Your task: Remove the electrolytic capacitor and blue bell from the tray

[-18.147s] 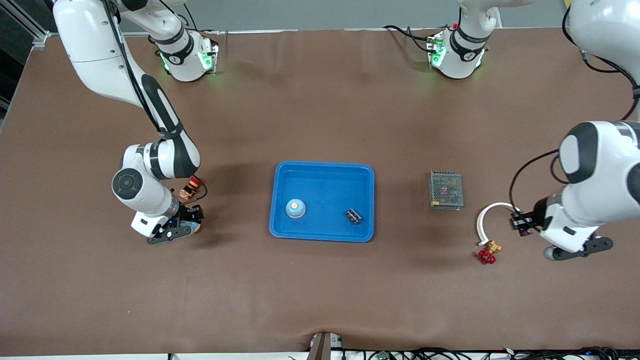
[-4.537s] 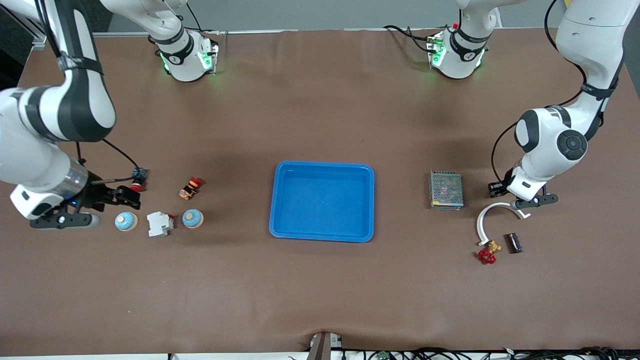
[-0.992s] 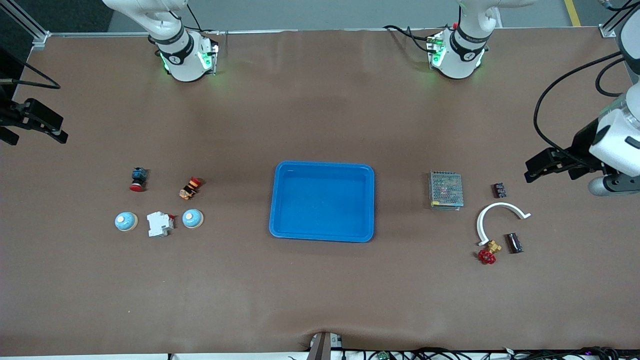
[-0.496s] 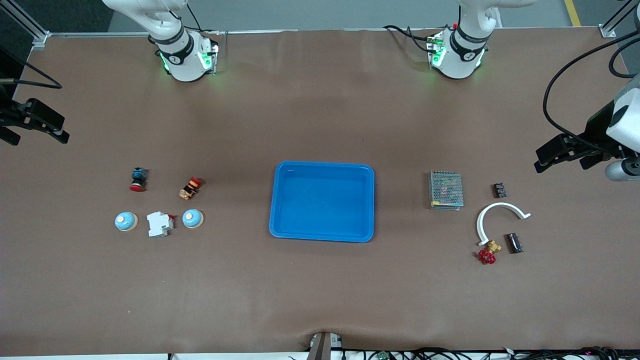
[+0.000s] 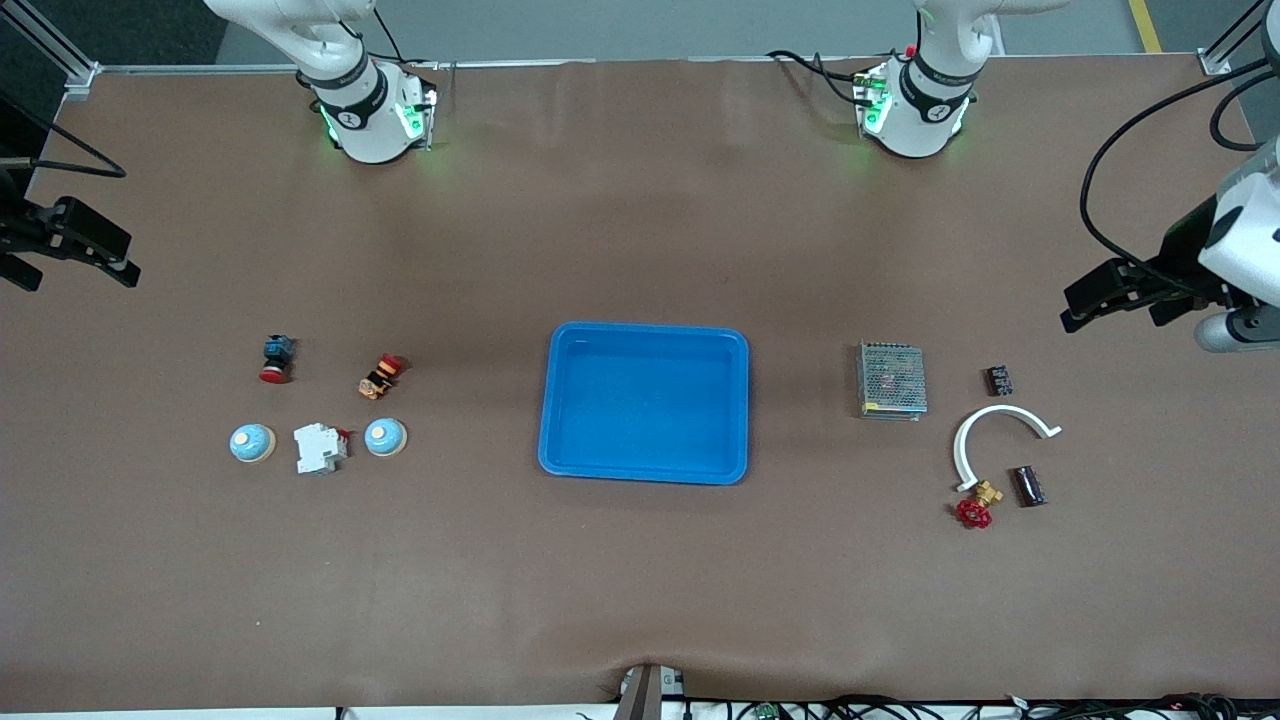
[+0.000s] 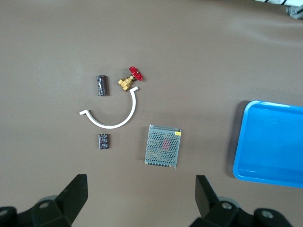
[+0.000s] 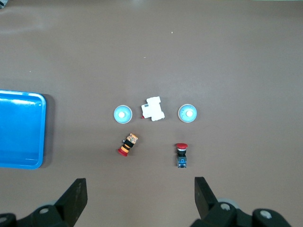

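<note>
From the front camera, the tray [image 5: 647,402] is sitting bare in the middle of the table, nothing lying in it. Toward the right arm's end, two blue bells [image 5: 385,437] [image 5: 251,443] are flanking a white breaker [image 5: 320,448], with a red push button [image 5: 274,358] and an orange switch [image 5: 380,376] farther from the camera. Toward the left arm's end, the electrolytic capacitor [image 5: 1028,486] is lying beside a red-handled valve [image 5: 975,505], a white curved clip [image 5: 995,436] and a grey mesh box [image 5: 891,379]. The right gripper [image 5: 70,252] is hanging over the table edge, the left gripper [image 5: 1110,292] over bare table near its end; both are holding nothing.

The left wrist view is looking down on the capacitor [image 6: 101,85], the clip [image 6: 113,117], a small black block [image 6: 104,141], the mesh box [image 6: 163,145] and the tray's corner [image 6: 270,142]. The left fingers [image 6: 73,196] are standing wide apart, empty.

The right wrist view is showing both bells [image 7: 122,114] [image 7: 187,113] well apart from the tray [image 7: 21,130]; the right fingers [image 7: 75,198] are spread wide too.

To my eye the removing is finished, and nothing more is called for than both arms parking.
</note>
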Robot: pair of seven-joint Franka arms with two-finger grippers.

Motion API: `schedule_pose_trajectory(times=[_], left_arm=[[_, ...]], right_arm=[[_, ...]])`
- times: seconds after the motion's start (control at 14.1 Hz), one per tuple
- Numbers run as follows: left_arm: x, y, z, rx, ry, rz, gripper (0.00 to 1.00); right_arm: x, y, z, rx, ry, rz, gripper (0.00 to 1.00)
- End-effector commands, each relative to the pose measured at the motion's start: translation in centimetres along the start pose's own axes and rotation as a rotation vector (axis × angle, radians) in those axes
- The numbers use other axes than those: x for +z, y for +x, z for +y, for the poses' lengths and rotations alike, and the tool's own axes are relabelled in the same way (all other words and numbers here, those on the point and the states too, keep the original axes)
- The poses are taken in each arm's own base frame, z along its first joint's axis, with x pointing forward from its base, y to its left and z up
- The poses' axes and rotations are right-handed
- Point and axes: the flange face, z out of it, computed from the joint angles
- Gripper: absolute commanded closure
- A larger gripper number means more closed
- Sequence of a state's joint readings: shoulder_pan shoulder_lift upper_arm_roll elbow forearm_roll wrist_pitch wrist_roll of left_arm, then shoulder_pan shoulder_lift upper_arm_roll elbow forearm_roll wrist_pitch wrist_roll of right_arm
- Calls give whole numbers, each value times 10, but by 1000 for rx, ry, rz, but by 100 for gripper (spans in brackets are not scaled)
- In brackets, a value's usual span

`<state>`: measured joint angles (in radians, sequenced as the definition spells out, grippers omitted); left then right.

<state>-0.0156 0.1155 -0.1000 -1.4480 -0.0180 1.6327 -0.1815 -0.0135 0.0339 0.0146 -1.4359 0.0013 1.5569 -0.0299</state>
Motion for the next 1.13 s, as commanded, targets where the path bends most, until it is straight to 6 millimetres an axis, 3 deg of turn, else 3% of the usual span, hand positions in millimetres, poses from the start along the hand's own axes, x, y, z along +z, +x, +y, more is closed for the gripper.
schedule_pose_trajectory(times=[0.0,0.57,0.78,1.06], left_arm=[[-4,-10,8,25,26,6,0],[-2,-9,17,48,26,4,0],[-2,-6,3,162,62,5,0],[0,-6,-2,153,65,-1,0]], right_arm=[[-3,-7,0,14,-9,8,0],[0,-8,10,37,-6,-6,0],[0,-8,15,75,-6,-3,0],[-1,-9,14,114,-6,-1,0]])
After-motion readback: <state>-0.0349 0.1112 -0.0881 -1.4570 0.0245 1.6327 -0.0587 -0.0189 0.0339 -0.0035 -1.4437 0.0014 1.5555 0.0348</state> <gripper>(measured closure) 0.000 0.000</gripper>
